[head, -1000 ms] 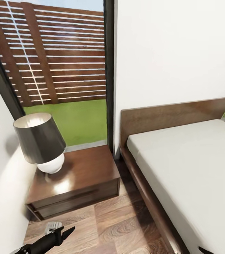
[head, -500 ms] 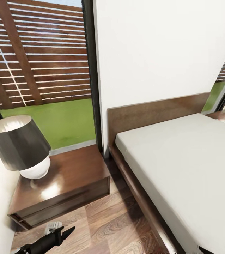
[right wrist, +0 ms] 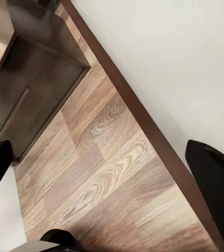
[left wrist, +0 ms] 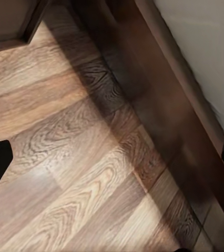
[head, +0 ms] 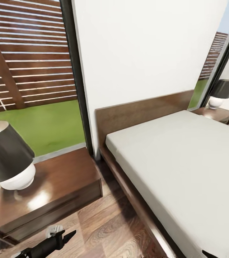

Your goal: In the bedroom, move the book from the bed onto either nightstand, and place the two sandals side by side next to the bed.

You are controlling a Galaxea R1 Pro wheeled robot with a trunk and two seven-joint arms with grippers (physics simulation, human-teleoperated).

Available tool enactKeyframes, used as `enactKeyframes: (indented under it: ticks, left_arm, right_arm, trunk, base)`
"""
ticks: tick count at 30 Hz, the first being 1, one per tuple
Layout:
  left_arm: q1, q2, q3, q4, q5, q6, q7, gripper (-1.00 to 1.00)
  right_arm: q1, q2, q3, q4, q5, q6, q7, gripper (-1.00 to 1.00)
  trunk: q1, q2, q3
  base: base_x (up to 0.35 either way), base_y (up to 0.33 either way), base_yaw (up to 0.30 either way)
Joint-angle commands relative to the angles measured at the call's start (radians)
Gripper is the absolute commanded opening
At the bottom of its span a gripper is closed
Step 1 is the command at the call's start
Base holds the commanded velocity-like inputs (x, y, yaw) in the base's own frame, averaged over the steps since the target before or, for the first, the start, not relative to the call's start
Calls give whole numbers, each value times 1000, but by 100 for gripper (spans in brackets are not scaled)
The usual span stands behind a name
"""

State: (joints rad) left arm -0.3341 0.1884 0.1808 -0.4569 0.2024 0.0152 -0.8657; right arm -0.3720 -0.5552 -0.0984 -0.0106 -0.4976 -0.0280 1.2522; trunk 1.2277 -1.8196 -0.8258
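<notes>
The bed (head: 179,157), with a pale mattress and a dark wooden frame, spreads over the right of the head view, and its top is bare where I see it. One nightstand (head: 57,179) stands left of the bed and a second nightstand (head: 218,114) sits at the far side. The book and the two sandals are out of view. My left gripper (head: 67,234) hangs open over the wood floor near the closer nightstand. In the left wrist view the left gripper (left wrist: 112,157) holds nothing. In the right wrist view my right gripper (right wrist: 99,152) is open over the floor beside the bed frame (right wrist: 143,121).
A dark-shaded lamp (head: 6,157) takes up the left part of the near nightstand's top, and another lamp (head: 220,91) stands on the far one. A tall window (head: 32,71) and a white wall lie behind. A strip of floor (head: 107,225) runs between nightstand and bed.
The whole head view has shifted left, so the camera has turned right. The far nightstand and its lamp have come into view. Both grippers keep their places in the picture.
</notes>
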Motion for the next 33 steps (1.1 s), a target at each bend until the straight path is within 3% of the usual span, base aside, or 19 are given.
enactKeyframes:
  ticks: [1, 33]
  left_arm:
    - [0, 0, 2, 1, 3, 2, -4, 100]
    - [0, 0, 2, 1, 3, 2, -4, 100]
  right_arm:
    - [-1, 0, -4, 1, 8, -2, 1, 100]
    - [-1, 0, -4, 1, 8, -2, 0, 100]
  trunk:
    - [0, 0, -2]
    - [0, 0, -28]
  base:
    - [0, 0, -239]
    - [0, 0, -234]
